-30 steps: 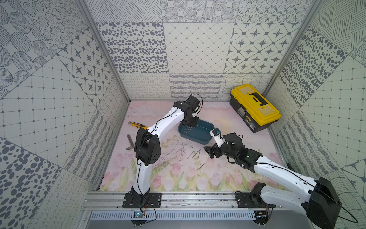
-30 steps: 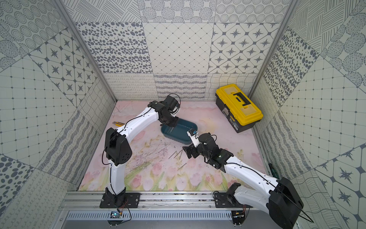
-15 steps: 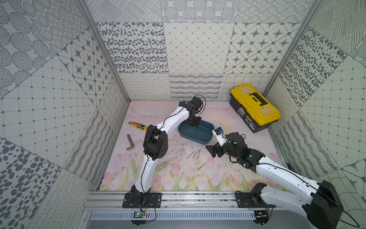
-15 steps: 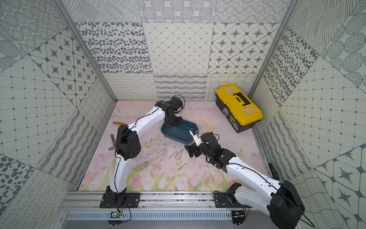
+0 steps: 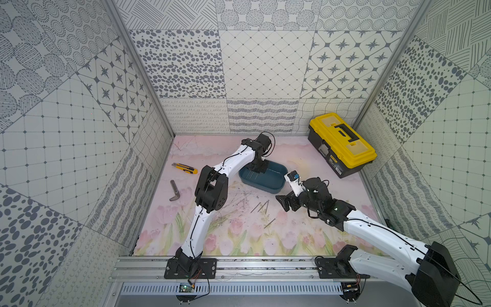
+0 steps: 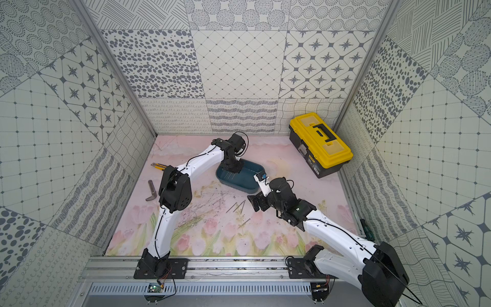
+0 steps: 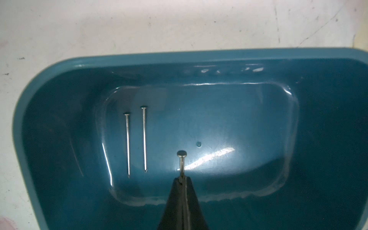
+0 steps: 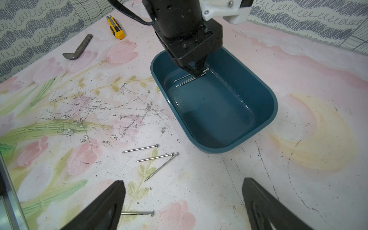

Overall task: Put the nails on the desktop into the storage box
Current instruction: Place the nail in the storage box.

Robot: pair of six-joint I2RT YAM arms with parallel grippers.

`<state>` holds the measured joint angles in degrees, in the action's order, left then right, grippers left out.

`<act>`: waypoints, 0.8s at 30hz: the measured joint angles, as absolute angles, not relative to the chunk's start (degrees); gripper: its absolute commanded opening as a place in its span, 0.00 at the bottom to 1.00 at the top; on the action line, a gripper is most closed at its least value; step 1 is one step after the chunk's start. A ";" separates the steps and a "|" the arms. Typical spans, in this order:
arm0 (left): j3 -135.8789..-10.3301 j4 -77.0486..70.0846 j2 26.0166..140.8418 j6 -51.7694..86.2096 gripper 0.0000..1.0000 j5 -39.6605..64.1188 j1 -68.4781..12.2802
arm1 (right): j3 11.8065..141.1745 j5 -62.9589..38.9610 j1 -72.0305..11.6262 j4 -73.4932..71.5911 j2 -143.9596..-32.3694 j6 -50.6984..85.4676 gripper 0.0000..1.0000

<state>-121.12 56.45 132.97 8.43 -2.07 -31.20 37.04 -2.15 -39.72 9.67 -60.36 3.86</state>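
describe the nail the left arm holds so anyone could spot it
Look inside the teal storage box. Two nails lie flat, side by side, on its floor. The held nail is the third one, sticking head-first out of the shut fingers of the left gripper.

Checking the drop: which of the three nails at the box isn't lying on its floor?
The nail pinched in the left gripper's shut jaws; the other two lie flat in the box.

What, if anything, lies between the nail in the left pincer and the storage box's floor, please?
Nothing visible does: the left pincer holds the nail over bare floor inside the storage box; the two nails already there lie to one side.
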 measured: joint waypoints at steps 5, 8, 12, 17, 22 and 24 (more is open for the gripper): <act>-121.12 55.42 133.99 8.84 0.00 -2.22 -31.05 | 37.04 -2.35 -39.72 9.67 -60.40 3.86 0.97; -121.12 54.78 134.76 8.99 0.00 -2.26 -31.03 | 37.04 -2.42 -39.72 9.67 -60.40 3.86 0.97; -121.23 54.54 135.70 9.04 0.00 -2.33 -31.03 | 37.04 -2.52 -39.72 9.67 -60.64 3.86 0.97; -122.17 54.43 136.73 9.28 0.00 -3.18 -31.03 | 37.04 -2.55 -39.70 9.72 -61.12 3.86 0.97; -123.57 54.26 137.86 9.43 0.00 -3.62 -30.96 | 37.04 -2.57 -39.62 9.69 -61.12 3.86 0.97; -123.87 54.15 138.34 9.43 0.00 -3.66 -30.96 | 37.04 -2.63 -39.48 9.72 -61.12 3.86 0.97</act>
